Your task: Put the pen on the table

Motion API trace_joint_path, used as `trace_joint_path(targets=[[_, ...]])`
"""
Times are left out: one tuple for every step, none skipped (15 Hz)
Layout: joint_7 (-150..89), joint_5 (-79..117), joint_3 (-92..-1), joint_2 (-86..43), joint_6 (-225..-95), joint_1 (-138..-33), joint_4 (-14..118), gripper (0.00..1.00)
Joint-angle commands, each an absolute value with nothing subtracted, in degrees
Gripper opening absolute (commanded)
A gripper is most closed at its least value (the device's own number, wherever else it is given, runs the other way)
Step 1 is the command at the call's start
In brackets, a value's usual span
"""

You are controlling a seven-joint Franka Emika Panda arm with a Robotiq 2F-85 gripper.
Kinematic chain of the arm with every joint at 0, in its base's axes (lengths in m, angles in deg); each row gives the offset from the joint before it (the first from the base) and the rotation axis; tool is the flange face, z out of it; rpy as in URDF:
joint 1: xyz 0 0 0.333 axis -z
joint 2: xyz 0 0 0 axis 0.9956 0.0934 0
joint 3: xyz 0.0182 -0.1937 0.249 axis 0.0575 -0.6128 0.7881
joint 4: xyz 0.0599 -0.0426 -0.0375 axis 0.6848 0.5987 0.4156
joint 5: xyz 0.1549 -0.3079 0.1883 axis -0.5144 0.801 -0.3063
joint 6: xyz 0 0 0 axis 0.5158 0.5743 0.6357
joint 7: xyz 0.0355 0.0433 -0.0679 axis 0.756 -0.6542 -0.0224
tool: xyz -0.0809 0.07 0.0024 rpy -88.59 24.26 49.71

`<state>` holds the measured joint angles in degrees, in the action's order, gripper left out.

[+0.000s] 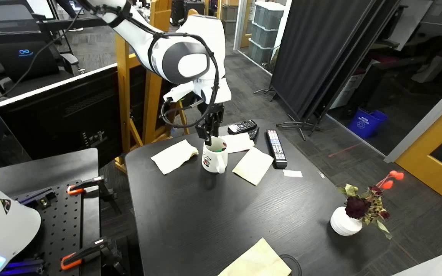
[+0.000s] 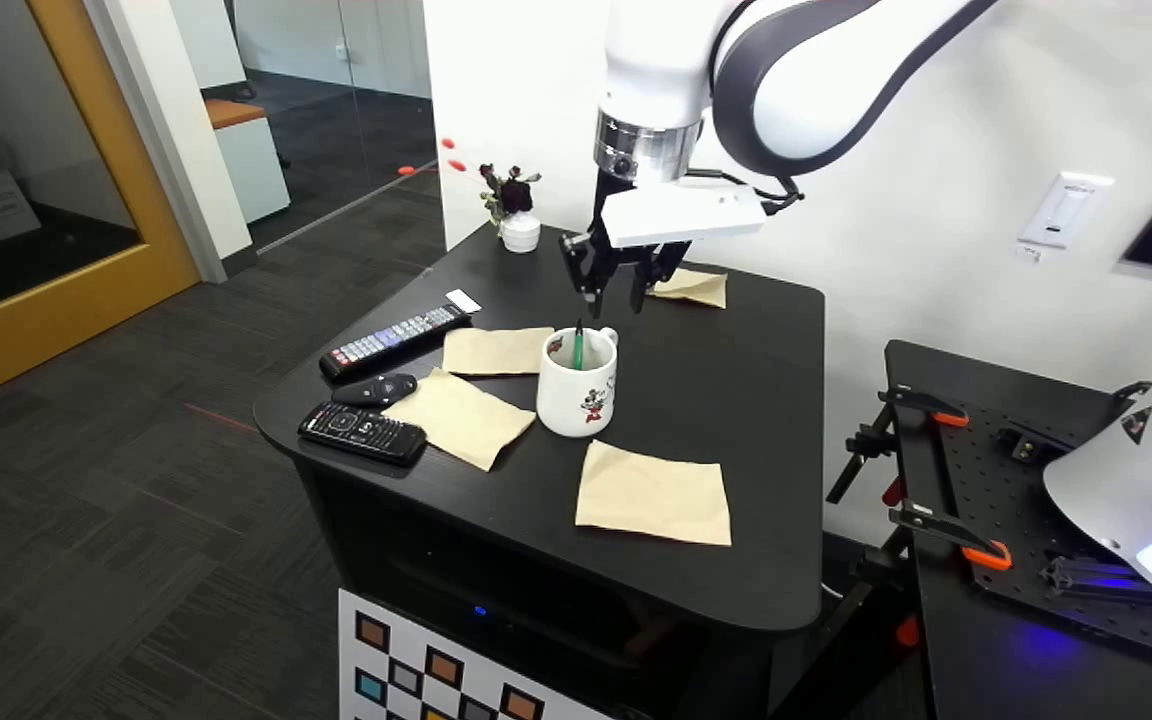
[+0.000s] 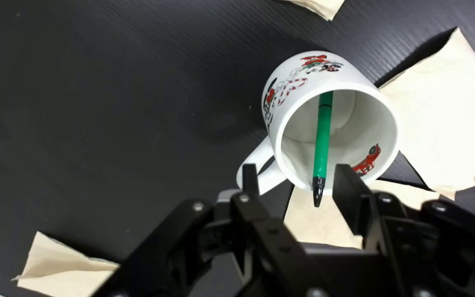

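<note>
The pen (image 3: 323,136), green with a black tip, stands leaning inside the white mug (image 3: 299,99). Its tip rises over the rim; it also shows in an exterior view (image 2: 578,348) and only as a bit of green in an exterior view (image 1: 220,150). The mug (image 2: 576,405) stands upright on the black table (image 2: 736,400). My gripper (image 3: 297,179) is open and empty. It is above the mug, fingers pointing down, also seen in both exterior views (image 1: 208,138) (image 2: 616,300). In the wrist view the pen's tip appears between the fingers, nearer the right one, with no visible contact.
Tan napkins (image 2: 654,492) (image 2: 461,415) (image 2: 498,351) lie around the mug, and another (image 1: 257,260) lies farther off. A long remote (image 1: 276,148), a shorter remote (image 2: 361,432) and a small black device (image 2: 374,389) lie near the edge. A white flower vase (image 1: 345,221) stands at a corner.
</note>
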<state>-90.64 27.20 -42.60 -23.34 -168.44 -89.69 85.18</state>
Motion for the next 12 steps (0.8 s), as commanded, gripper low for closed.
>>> trace_joint_path(targets=[[-89.8, 28.12, -43.96, -20.77, -170.22, -91.1, 82.85, 0.51], [-89.93, 28.33, -44.09, -20.31, -170.53, -91.42, 82.51, 0.49], [-89.8, 28.32, -44.16, -19.88, -170.62, -91.68, 82.13, 0.48], [-89.84, 28.48, -44.33, -19.39, -170.76, -92.05, 81.71, 0.48], [-89.77, 28.47, -44.43, -18.95, -170.82, -92.35, 81.31, 0.47], [-89.59, 28.38, -44.49, -18.59, -170.9, -92.63, 80.99, 0.46], [-89.56, 28.39, -44.58, -18.25, -170.94, -92.89, 80.67, 0.46], [-89.45, 28.31, -44.64, -17.81, -170.98, -93.11, 80.27, 0.47], [-89.26, 28.21, -44.68, -17.44, -170.88, -93.3, 79.92, 0.48], [-89.33, 28.16, -44.8, -17.01, -170.83, -93.5, 79.59, 0.48], [-89.22, 28.0, -44.83, -16.69, -170.85, -93.61, 79.37, 0.49], [-89.12, 27.91, -44.88, -16.28, -170.92, -93.69, 79.09, 0.49]])
